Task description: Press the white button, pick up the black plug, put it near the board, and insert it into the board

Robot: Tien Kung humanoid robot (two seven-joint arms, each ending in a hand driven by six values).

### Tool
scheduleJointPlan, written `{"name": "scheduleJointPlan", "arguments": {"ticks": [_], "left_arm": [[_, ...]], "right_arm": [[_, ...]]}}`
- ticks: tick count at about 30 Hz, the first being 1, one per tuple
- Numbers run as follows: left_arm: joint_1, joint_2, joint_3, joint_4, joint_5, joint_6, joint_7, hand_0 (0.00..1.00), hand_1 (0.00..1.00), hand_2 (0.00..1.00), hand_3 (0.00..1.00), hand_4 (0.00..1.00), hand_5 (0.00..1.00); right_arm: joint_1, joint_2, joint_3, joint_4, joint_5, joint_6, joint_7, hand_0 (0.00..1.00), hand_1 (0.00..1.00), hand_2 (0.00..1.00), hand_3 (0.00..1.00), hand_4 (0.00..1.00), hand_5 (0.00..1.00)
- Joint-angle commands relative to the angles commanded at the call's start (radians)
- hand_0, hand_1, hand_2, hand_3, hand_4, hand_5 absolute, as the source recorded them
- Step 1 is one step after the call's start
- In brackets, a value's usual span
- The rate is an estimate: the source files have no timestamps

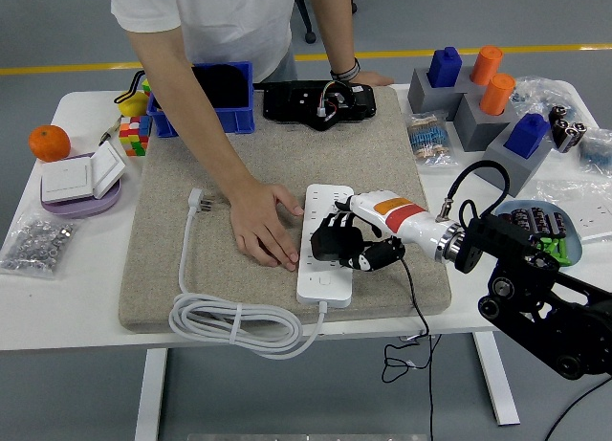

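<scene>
Robot hand over the white power strip, a person's hand steadying it.

The robot's right hand (346,245), black with curled fingers (330,253) grasping nothing I can make out, rests on the lower half of the long white plastic power strip (325,231), which lies on the beige felt mat (287,164) covering the white table (67,288). Whether it holds the black plug cannot be told; a thin black cable (413,317) trails from beneath the hand past the mat's near edge. The strip's white button (324,279) sits at its near end, uncovered. A person's hand (263,226) lies flat, touching the strip's left edge. The strip's white cord (239,321) coils left of it.
</scene>
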Motion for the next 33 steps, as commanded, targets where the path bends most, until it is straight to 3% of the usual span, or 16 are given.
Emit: {"name": "scheduleJointPlan", "arguments": {"ticks": [18,33], "left_arm": [[0.007,-0.005,-0.008,0.000,0.004,0.000,-0.002,0.705,0.699,0.670,0.711,0.721,0.286],[0.007,-0.008,-0.019,0.000,0.011,0.000,-0.001,0.705,0.699,0.670,0.712,0.721,0.286]], "right_arm": [[-0.035,-0.018,0.023,0.027,-0.021,0.043,-0.071,0.136,0.151,0.302,0.474,0.520,0.002],[-0.049,-0.016,0.029,0.061,-0.035,0.039,-0.123,0.134,0.147,0.304,0.486,0.513,0.002]]}}
